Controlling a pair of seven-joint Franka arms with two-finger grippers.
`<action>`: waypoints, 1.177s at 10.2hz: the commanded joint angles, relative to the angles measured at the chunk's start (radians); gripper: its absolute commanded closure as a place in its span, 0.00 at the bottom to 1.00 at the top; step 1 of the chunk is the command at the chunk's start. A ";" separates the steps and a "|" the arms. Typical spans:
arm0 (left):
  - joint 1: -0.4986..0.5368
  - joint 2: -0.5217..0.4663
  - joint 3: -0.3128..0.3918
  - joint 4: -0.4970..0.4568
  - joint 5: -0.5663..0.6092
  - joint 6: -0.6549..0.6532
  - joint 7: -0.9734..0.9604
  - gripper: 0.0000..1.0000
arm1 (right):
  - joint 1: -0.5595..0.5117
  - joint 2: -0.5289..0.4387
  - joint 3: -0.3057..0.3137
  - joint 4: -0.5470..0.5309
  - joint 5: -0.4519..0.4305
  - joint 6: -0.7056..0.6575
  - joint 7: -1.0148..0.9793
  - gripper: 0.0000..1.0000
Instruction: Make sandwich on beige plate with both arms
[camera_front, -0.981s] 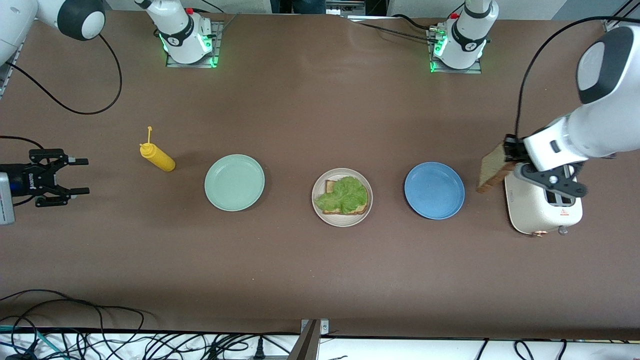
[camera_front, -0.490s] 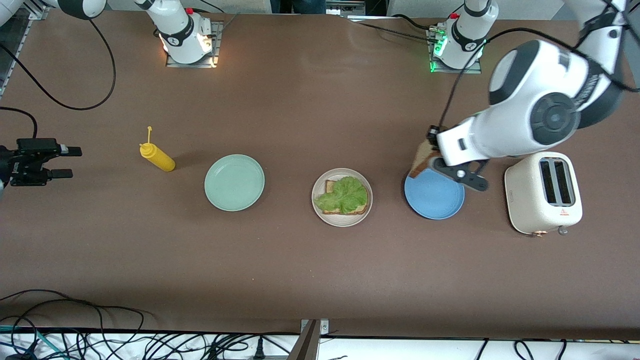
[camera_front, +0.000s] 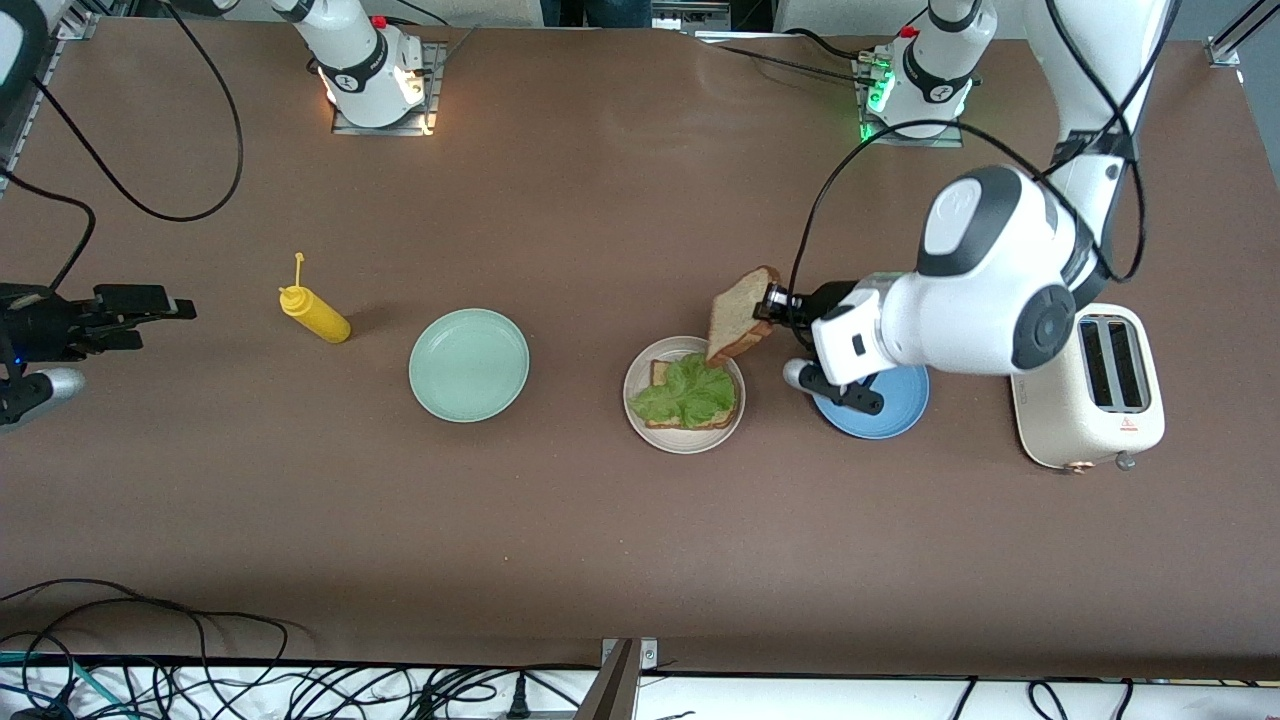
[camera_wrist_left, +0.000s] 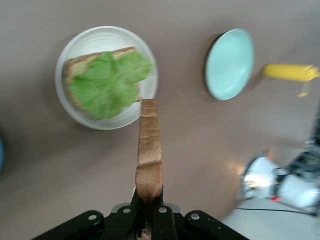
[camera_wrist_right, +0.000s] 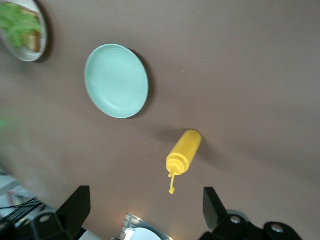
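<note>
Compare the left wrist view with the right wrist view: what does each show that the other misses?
Left wrist only: the left claw shut on a bread slice, hanging over the beige plate's rim.
Right wrist only: the right claw's open fingers.
Both: the beige plate with lettuce on bread, the mint-green plate and the yellow squeeze bottle.

Lettuce-topped bread slice (camera_front: 688, 395) on beige plate (camera_front: 637, 424); second slice (camera_front: 738, 315) aloft.

A brown table (camera_front: 600, 540) spans the view, with tangled black cables (camera_front: 250, 680) along its near edge.
</note>
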 joint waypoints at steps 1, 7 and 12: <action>0.019 0.101 -0.002 0.048 -0.184 0.043 0.013 1.00 | -0.058 -0.091 0.265 -0.027 -0.287 0.049 0.182 0.00; 0.036 0.281 -0.002 0.029 -0.360 0.079 0.517 1.00 | -0.151 -0.410 0.503 -0.511 -0.470 0.410 0.376 0.00; 0.015 0.359 -0.004 0.032 -0.380 0.174 0.548 0.01 | -0.146 -0.421 0.497 -0.556 -0.438 0.434 0.470 0.00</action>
